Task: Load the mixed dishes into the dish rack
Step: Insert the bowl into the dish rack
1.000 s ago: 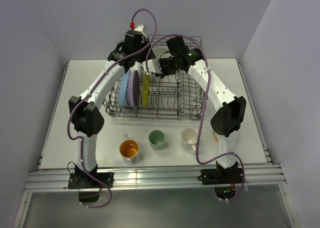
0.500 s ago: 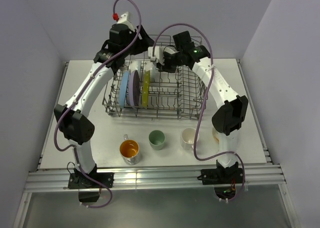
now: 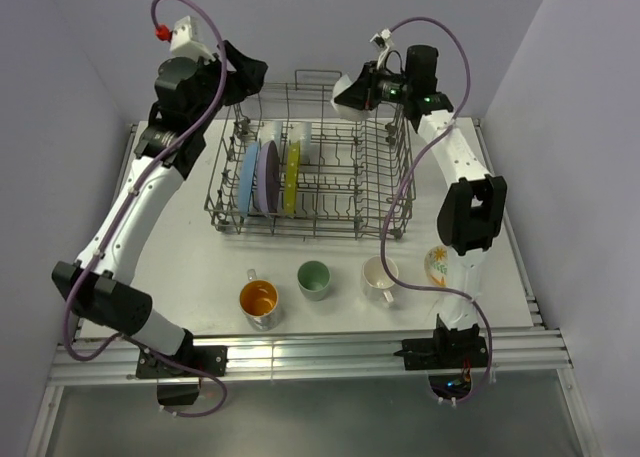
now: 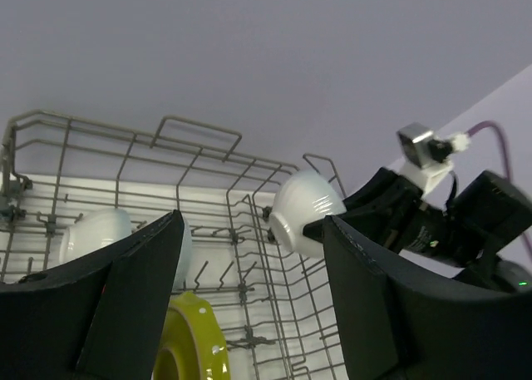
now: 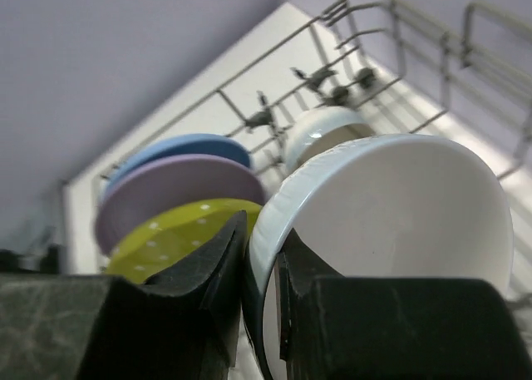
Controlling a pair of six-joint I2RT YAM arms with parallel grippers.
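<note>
The large rectangular grey wire dish rack (image 3: 330, 192) is seen standing on the white table (image 3: 150, 227). Three round plates are stood on edge side by side in its left part: one blue plate (image 3: 246, 185), one lavender plate (image 3: 266, 172) and one yellow-green dotted plate (image 3: 290, 180). Just behind them, at the far left of the rack, two white rims (image 3: 270, 132) are seen from above. They are two separate bowls.

One white round ceramic bowl (image 5: 391, 222) is pinched at its rim between the nearly closed fingers (image 5: 191, 313) of the right gripper (image 3: 365, 95). It is held in the air over the rack's far right corner. The left gripper (image 4: 249, 301) is spread wide with nothing between its fingers, and is raised above the rack's far left corner.

Four dishes are left on the table in front of the rack. Three are set in a row: one cup with an orange inside (image 3: 258, 299), one pale green cup (image 3: 313, 277) and one white mug (image 3: 378, 275). To their right, one floral-patterned bowl (image 3: 434, 265) is partly hidden by the right arm.
</note>
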